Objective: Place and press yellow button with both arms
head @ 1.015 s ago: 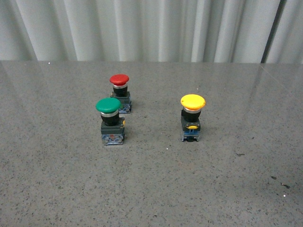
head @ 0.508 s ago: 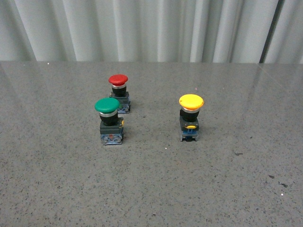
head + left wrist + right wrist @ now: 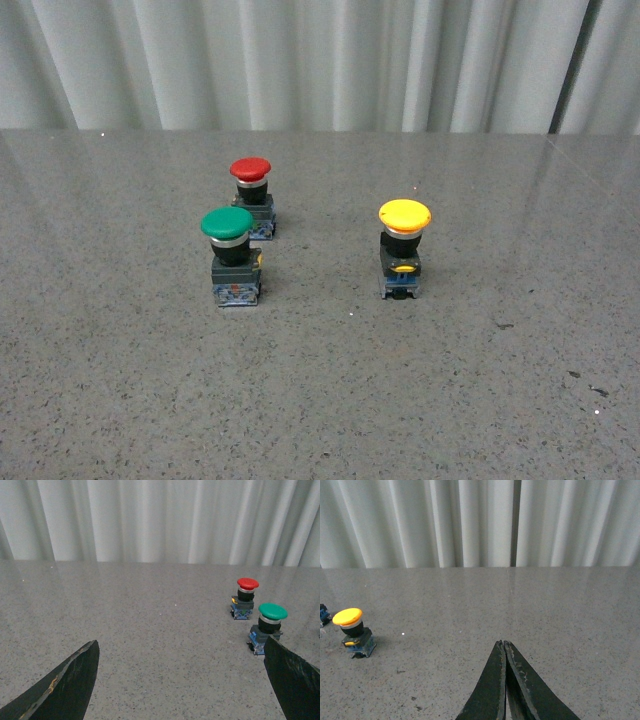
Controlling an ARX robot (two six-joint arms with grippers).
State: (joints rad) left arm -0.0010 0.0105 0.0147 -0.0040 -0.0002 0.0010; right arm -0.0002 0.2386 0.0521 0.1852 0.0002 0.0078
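The yellow button (image 3: 404,247) stands upright on the grey table, right of centre in the front view. It also shows in the right wrist view (image 3: 353,632), far off to the side of my right gripper (image 3: 503,644), which is shut and empty. My left gripper (image 3: 181,652) is open and empty, its black fingers (image 3: 70,685) wide apart over bare table. Neither arm shows in the front view.
A green button (image 3: 232,255) and a red button (image 3: 252,196) stand left of the yellow one. In the left wrist view the green button (image 3: 267,626) sits close by one finger, the red button (image 3: 245,597) behind it. A pleated grey curtain (image 3: 320,60) backs the table.
The front view has shifted very slightly; the buttons stand in the same places relative to each other.
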